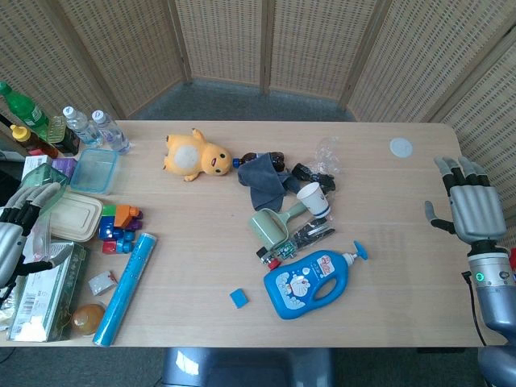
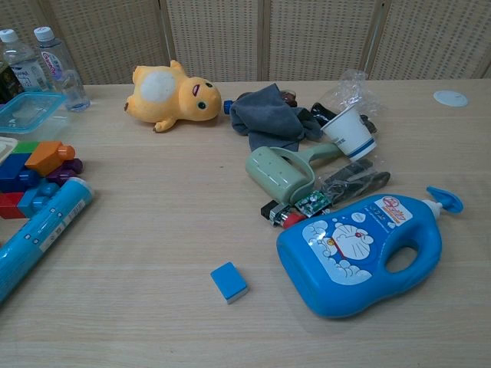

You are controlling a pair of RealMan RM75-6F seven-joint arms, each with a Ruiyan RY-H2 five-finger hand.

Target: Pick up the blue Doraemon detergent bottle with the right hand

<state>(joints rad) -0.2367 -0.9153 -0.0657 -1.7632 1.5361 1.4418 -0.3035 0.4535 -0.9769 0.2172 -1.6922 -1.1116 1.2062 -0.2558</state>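
The blue Doraemon detergent bottle [image 1: 310, 282] [image 2: 360, 253] lies flat on the wooden table, front centre, its pump nozzle pointing to the right and its handle hole on the right side, near the neck. My right hand [image 1: 469, 203] hovers at the table's right edge, fingers spread and empty, well to the right of the bottle. At the left edge my left hand [image 1: 18, 227] is over the boxes there, fingers apart, gripping nothing. Neither hand shows in the chest view.
Just behind the bottle lie a green lint roller [image 1: 274, 226], a paper cup [image 1: 314, 198], a grey cloth [image 1: 264, 179] and small clutter. A small blue block [image 1: 239, 297] sits front left of it. A yellow plush [image 1: 193, 155], toy bricks [image 1: 119, 226], blue tube [image 1: 126, 287] and bottles [image 1: 89, 129] fill the left.
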